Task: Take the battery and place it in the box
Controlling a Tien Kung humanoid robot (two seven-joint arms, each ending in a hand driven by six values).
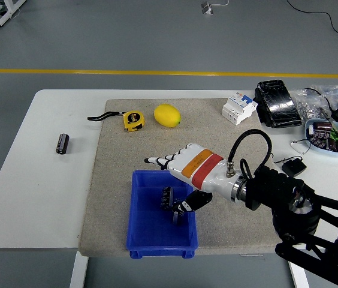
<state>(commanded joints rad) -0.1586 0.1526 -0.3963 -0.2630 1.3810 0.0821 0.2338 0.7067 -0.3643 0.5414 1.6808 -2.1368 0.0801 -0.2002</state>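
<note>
A white table [31,198] carried a rough beige mat [217,138], and on the mat's near edge sat a shallow rectangular blue plastic box [151,231]. A small dark cylindrical battery [166,198] lay inside the box on its floor, its long axis running roughly toward and away from the robot, tilted slightly. The right hand [178,174], white-shelled with orange and red bands, hovered over the box's far right part with fingers spread flat and thumb hanging down, holding nothing. Farther back on the mat lay a smooth oval lemon [167,115], a yellow tape measure [133,120] and a white blocky circuit breaker [240,107]. A second dark cylinder [63,143] rested on the bare table to the left. At far right, a pale bowl [329,137] held small mixed parts.
</note>
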